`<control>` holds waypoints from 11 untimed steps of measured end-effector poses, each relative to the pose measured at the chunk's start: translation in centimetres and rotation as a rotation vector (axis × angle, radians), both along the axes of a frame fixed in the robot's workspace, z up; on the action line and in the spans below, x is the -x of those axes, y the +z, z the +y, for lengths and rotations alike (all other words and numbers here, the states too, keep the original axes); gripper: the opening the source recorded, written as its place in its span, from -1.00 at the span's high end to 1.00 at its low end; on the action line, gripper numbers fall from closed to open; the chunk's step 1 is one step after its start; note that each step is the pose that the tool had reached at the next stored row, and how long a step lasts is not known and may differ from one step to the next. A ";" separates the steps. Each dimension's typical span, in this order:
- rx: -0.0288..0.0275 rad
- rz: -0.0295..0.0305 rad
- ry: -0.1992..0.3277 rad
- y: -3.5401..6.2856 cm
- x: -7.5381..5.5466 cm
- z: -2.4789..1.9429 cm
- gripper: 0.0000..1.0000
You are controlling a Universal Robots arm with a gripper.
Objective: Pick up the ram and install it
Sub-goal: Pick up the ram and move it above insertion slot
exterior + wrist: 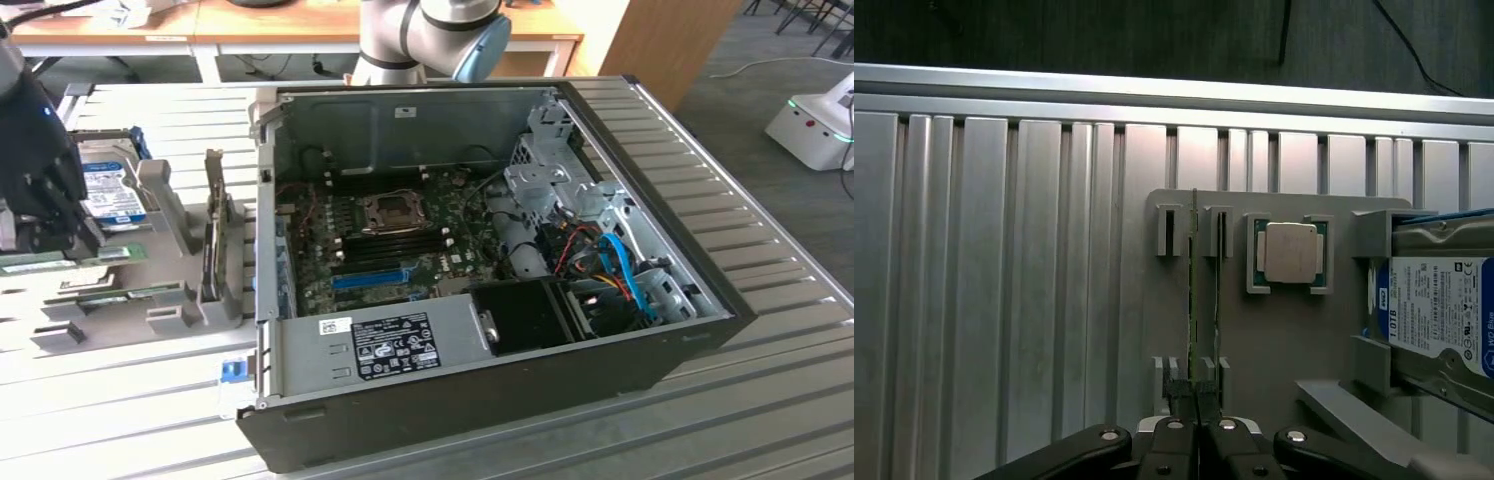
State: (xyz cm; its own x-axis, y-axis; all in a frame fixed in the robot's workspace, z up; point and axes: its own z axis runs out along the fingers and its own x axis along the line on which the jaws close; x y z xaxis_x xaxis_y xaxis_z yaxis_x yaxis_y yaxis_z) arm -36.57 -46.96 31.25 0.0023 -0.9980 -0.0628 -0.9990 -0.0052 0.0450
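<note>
The ram (1194, 300) is a thin green stick seen edge-on, held above the slotted posts of a grey holder plate (1254, 350). My gripper (1197, 415) is near the middle of it, with both dark fingers pressed together on its edge. In the exterior view the gripper (40, 235) hangs at the far left over the holder, with a green strip of the ram (34, 264) just below it. A second thin stick (1216, 300) stands close beside the first one.
A processor chip (1291, 252) and a blue-labelled hard drive (1439, 315) sit on the same holder. The open computer case (400, 120) lies at the exterior view's centre, motherboard up, with black memory slots (400, 243) and a blue slot strip (367, 278). The ribbed metal table (747, 400) surrounds it.
</note>
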 end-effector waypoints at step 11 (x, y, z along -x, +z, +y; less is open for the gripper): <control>-0.0035 -0.0001 0.000 2.71 -0.1 0.14 0.76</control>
State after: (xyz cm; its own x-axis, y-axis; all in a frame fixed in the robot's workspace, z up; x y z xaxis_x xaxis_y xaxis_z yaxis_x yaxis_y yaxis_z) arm -36.46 -46.81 33.96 0.0023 -0.9978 -0.0663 -0.9990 -0.0053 0.0448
